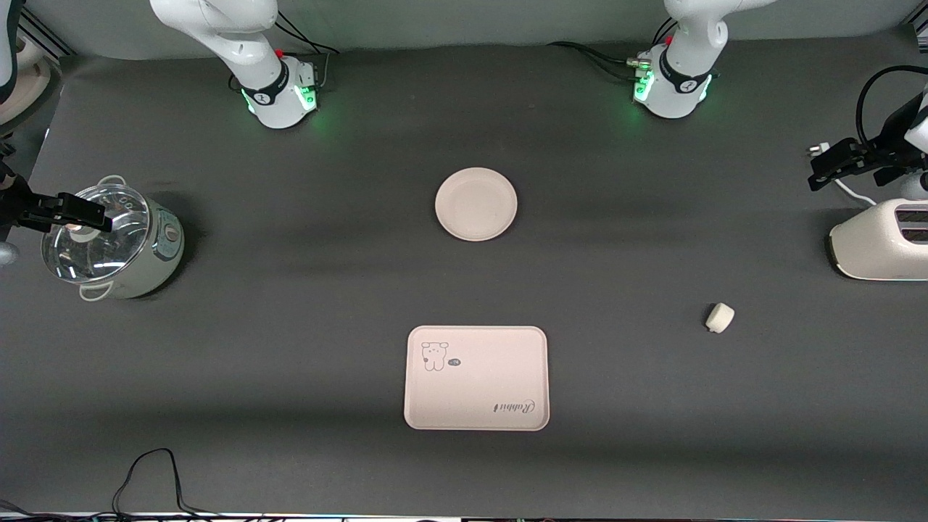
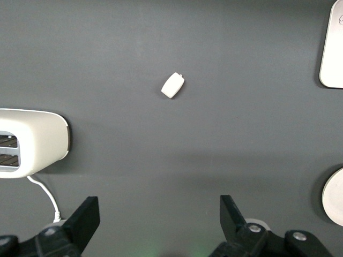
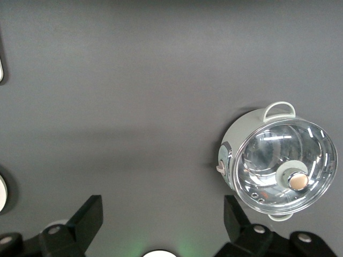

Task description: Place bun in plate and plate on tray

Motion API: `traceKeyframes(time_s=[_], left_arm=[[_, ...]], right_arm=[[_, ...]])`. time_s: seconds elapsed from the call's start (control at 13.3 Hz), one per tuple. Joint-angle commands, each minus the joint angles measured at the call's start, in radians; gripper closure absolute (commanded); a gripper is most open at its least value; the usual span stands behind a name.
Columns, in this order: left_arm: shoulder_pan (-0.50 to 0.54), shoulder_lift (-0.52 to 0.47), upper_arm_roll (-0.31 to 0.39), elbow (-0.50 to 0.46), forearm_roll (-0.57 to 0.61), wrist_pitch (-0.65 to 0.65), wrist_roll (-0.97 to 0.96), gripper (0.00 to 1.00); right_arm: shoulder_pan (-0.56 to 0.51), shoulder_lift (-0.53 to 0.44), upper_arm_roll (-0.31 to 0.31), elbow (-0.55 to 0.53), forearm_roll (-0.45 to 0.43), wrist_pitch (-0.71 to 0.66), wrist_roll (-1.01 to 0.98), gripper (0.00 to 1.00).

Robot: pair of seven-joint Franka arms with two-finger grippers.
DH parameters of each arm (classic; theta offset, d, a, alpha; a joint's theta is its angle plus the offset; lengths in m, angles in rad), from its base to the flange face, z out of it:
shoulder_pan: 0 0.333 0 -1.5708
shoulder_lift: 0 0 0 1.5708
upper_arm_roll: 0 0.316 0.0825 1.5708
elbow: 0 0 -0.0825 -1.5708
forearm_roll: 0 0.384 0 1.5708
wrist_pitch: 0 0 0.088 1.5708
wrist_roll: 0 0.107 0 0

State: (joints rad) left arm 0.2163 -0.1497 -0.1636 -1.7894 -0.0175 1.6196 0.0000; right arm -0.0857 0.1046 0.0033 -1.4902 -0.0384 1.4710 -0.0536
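Note:
The small white bun lies on the dark table toward the left arm's end. The round cream plate sits bare in the middle, farther from the front camera than the rectangular "Rabbit" tray. My left gripper hangs open high over the table beside the toaster, nothing between its fingers, the bun well apart from it. At the right arm's end of the table my right gripper hangs open and bare over the pot. Edges of the tray and plate show in the left wrist view.
A white toaster with a cord stands at the left arm's end of the table. A pale green pot with a glass lid stands at the right arm's end. A black cable trails at the table's front edge.

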Motion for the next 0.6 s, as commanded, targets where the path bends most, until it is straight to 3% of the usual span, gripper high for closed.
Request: traceKeyframes(time_s=[0.0,0.3,0.53], left_arm=[[-0.005,-0.013,0.004,0.010,-0.010,-0.033,0.017,0.00],[-0.006,0.002,0.004,0.015,-0.009,-0.017,0.021,0.00],[-0.023,0.079,0.000,0.008,0.010,0.075,0.041,0.00]], right_arm=[[-0.002,-0.016,0.004,-0.012,0.000,-0.001,0.023,0.00],[-0.002,-0.016,0.004,-0.012,0.000,-0.001,0.023,0.00],[-0.002,-0.014,0.004,-0.012,0.000,-0.001,0.023,0.00]])
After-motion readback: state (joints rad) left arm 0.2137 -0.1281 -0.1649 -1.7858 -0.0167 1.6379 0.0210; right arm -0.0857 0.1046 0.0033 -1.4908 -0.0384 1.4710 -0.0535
